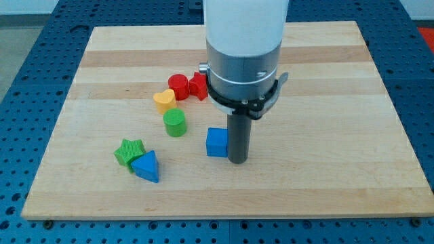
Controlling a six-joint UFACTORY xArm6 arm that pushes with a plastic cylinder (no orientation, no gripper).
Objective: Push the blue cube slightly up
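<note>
Your blue cube (217, 143) sits mid-bench, with my tip (237, 160) touching its right side. There's no hand here, only a rod. Push from there and you'll shove it left toward the green cylinder (174, 123), not up.

Bench (325, 176): carries every block.
My tip (237, 161): just right of the blue cube (217, 143).
Green cylinder (174, 123): left of and farther than the cube.
Yellow heart (163, 101): beyond the cylinder.
Red cylinder (178, 86), red block (198, 87): farthest, side by side.
Green star (128, 152), blue triangle (147, 167): near left, touching.
</note>
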